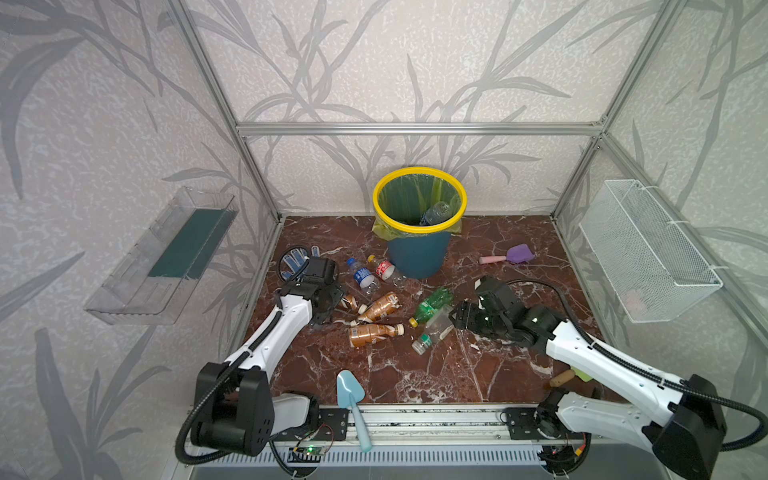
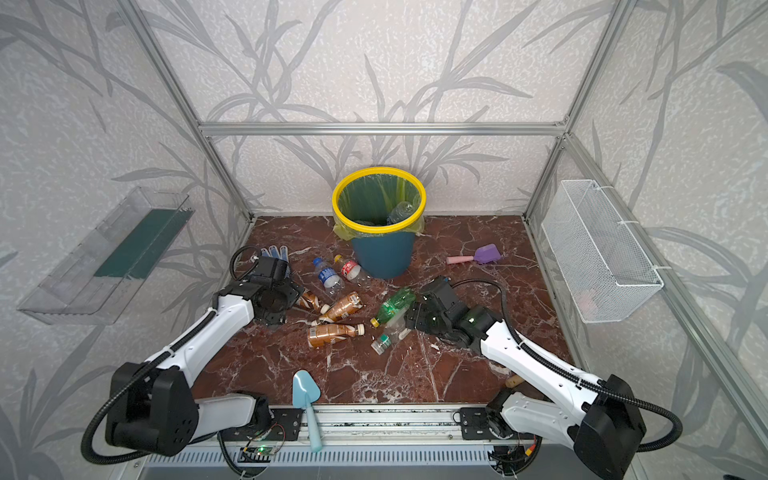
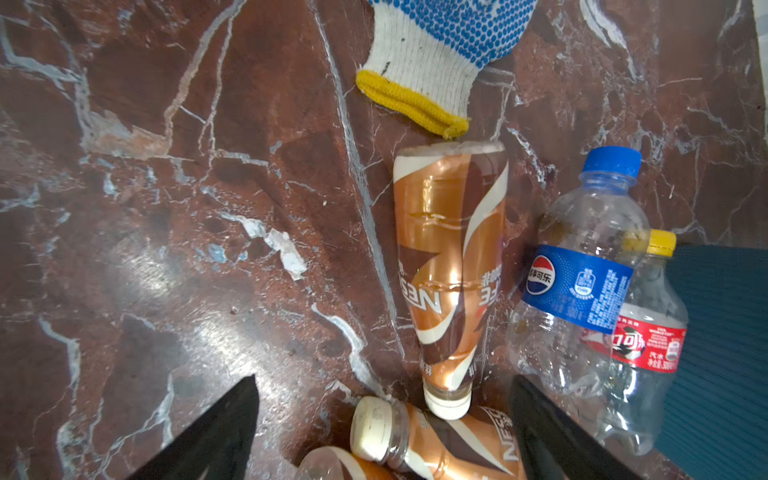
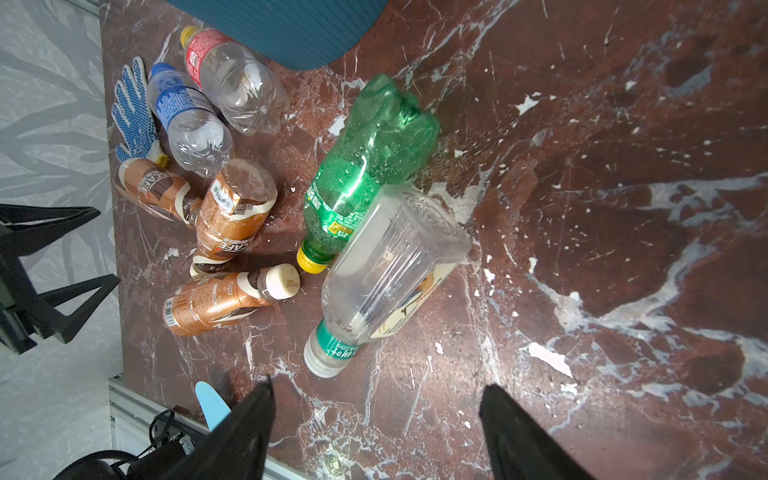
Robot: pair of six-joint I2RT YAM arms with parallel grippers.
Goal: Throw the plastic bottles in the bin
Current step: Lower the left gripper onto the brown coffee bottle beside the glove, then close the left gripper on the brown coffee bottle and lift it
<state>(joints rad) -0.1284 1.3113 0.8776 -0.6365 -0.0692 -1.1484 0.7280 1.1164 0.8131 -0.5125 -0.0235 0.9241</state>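
Hovering low over the surface (image 1: 498,374), the left tool (image 3: 384,386) is held wide open and empty. A brown bottle (image 3: 451,266) is seen straight ahead of it, cap end nearest, its long axis running away from the tool within the gap, nearer one jaw; a grasp across its width is judged workable. The right tool (image 4: 378,384), likewise open and empty, is faced by a clear bottle (image 4: 395,266). The bin (image 1: 417,253) is set at the back.

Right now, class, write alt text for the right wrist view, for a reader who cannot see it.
The right tool hovers open over a brown marble table, just short of a clear ribbed bottle lying against a green bottle. Beyond lie three brown bottles, two clear labelled ones, a blue-dotted glove and the base of the teal bin.
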